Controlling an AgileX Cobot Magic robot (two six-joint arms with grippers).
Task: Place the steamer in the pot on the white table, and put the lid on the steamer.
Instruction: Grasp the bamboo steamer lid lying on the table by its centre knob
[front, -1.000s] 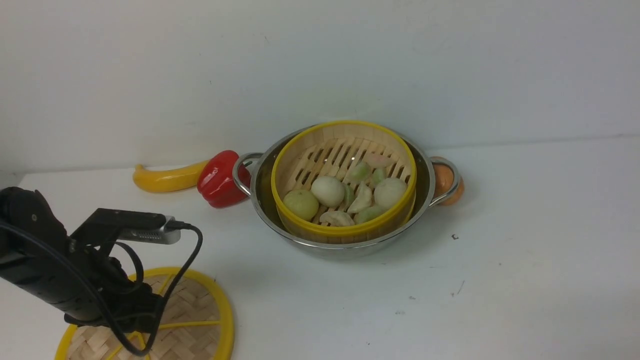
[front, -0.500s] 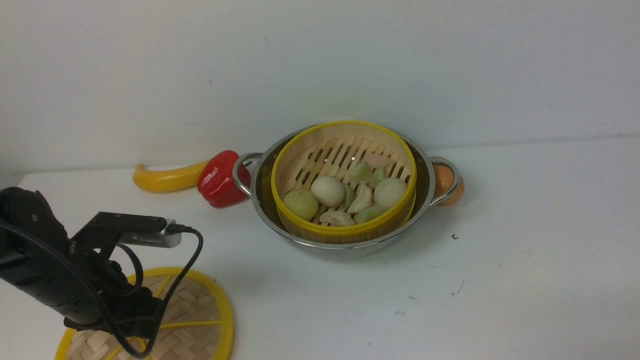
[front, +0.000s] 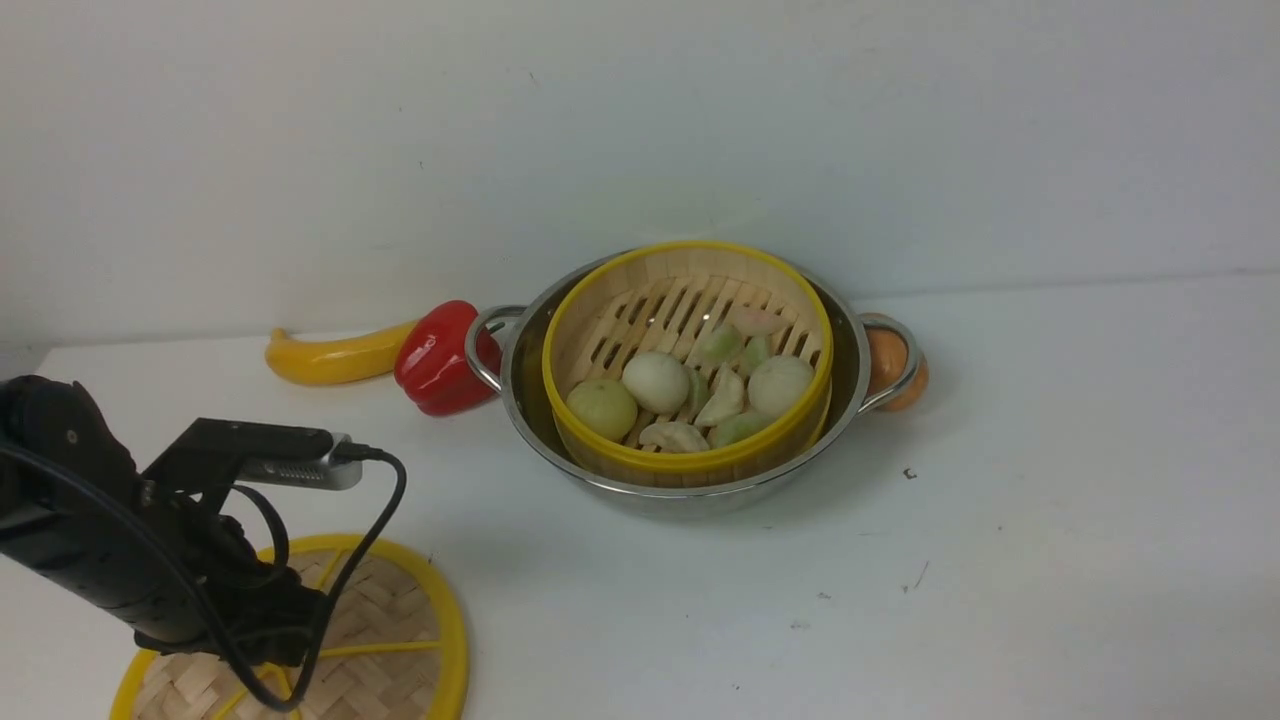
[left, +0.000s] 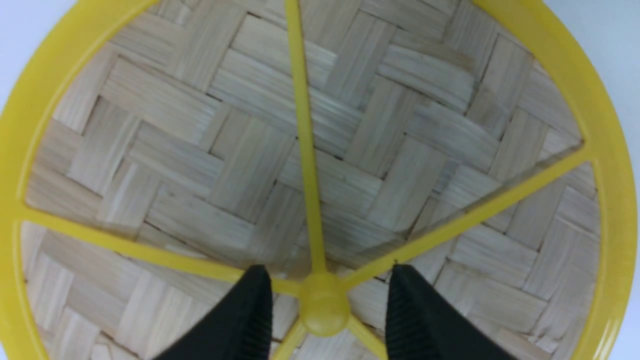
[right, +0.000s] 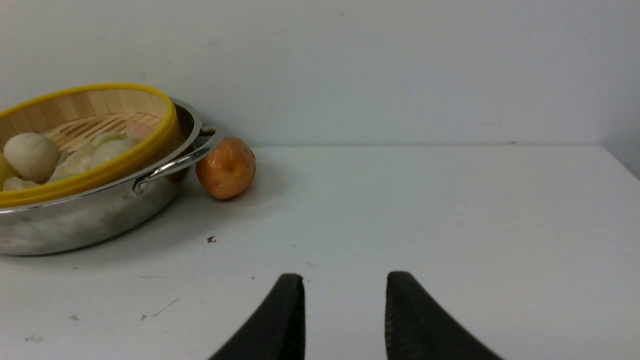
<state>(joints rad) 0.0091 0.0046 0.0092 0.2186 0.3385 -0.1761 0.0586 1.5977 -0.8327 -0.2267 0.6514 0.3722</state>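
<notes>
Over the lid (left: 400, 125), left pincer (left: 328, 272) slightly higher than just before.

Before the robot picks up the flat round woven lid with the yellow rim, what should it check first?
1. The round bamboo steamer with yellow rims sits inside the shiny steel pot: ok.
2. The steamer's top is uncovered, ready for a lid: ok.
3. The left gripper straddles the small yellow hub of the flat woven bamboo lid: ok.
4. Its jaws are closed on the hub: not ok, gaps show on both sides.
5. The right gripper is empty and apart from the pot: ok.
</notes>
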